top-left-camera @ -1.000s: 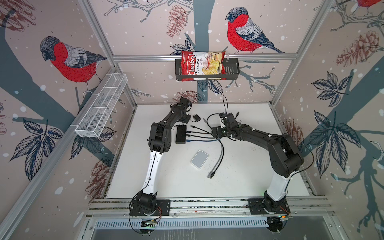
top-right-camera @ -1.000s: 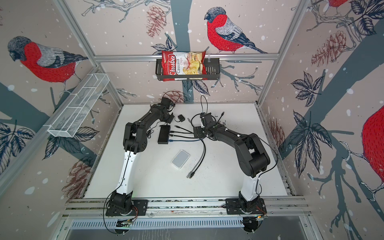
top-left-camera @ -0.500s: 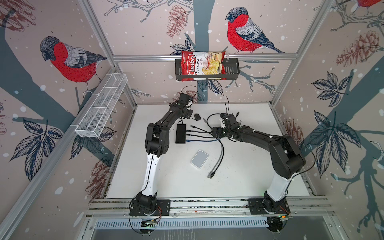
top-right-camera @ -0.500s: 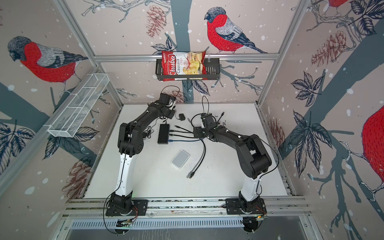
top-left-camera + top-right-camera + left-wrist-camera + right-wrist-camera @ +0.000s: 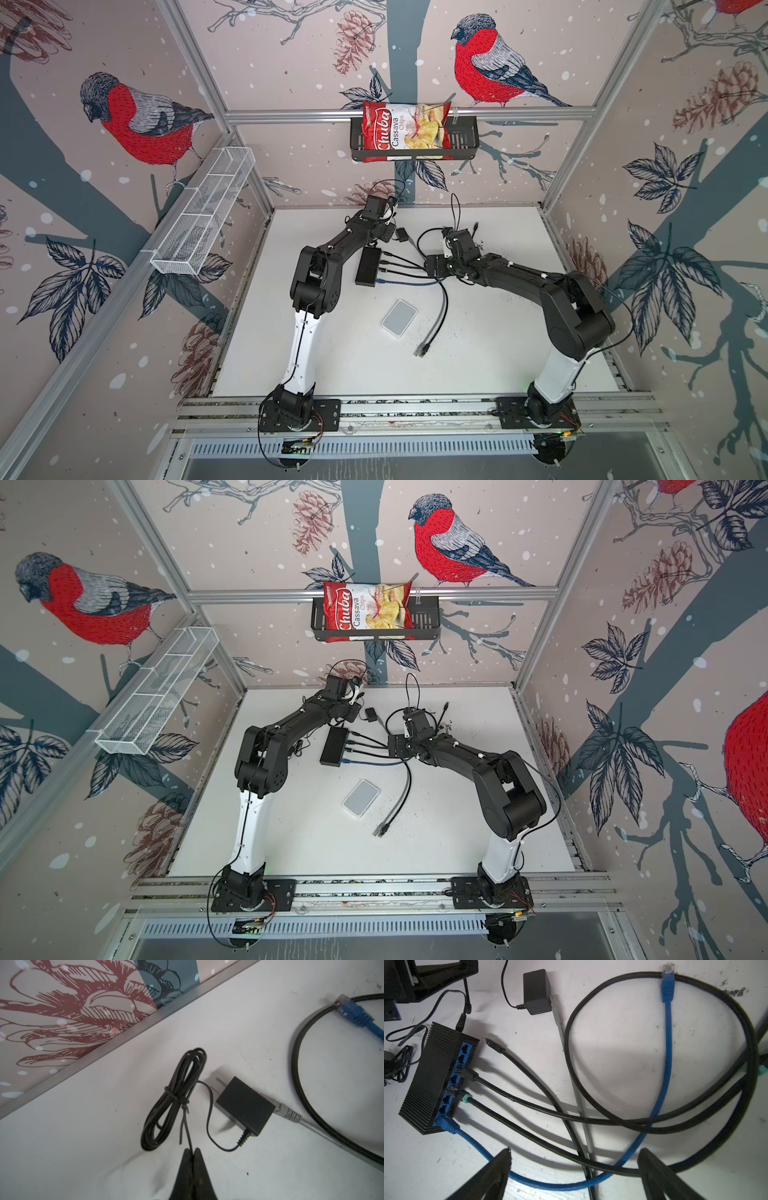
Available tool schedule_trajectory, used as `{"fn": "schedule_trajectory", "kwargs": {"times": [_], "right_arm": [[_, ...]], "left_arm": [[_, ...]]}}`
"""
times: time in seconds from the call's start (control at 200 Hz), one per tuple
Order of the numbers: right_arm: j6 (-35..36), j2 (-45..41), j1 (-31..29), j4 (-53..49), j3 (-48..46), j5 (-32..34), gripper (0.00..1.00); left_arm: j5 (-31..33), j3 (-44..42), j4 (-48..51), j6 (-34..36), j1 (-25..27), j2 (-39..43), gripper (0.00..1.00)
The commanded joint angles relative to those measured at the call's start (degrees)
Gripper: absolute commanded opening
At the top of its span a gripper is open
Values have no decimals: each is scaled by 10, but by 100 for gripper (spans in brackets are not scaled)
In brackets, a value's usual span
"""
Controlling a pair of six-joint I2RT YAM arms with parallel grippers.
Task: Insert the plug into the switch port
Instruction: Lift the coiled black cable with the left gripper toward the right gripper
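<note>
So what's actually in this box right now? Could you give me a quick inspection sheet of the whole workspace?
Surface: white table, scuffed, with dark specks.
Job's things: black switch with three network cables plugged in; a loose black plug lies beside its ports, not inserted.
Clutter: power adapter, tied cord bundle, flat white box.
Grippers: left gripper shut, a thin strand from the bundle at its tips, grip unclear; right gripper open over the cables, holding nothing.
Cables: blue cable, grey cable and black loop overlap on the table.
Surroundings: bird-print walls; chips bag in a black basket; white wire basket, nothing seen inside.
</note>
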State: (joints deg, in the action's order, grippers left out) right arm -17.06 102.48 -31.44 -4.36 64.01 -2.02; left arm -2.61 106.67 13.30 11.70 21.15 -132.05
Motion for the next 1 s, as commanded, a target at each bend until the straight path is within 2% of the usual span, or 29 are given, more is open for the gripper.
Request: {"fn": "schedule_trajectory", "kwargs": {"times": [0.0, 0.17, 0.45, 0.59, 0.725, 0.871, 0.996], "right_arm": [[-13, -6, 0, 17, -5, 5, 96], [-13, -12, 0, 17, -10, 8, 96], [-16, -21, -2, 17, -18, 13, 96], [-17, -25, -2, 18, -23, 16, 96], [-18, -32, -2, 20, -28, 20, 96], [-19, -38, -2, 21, -34, 23, 97], [-19, -39, -3, 21, -33, 24, 97]], "left_arm": [[-33, -26, -95, -4, 0, 13, 0], [-28, -81, -164, -12, -1, 23, 0], [-57, -100, -186, -59, -3, 21, 0], [-121, -137, -250, -109, -20, 37, 0], [-216, -167, -324, -165, -46, 43, 0], [-241, -183, -352, -190, -56, 51, 0], [-298, -211, -411, -222, -64, 65, 0]]}}
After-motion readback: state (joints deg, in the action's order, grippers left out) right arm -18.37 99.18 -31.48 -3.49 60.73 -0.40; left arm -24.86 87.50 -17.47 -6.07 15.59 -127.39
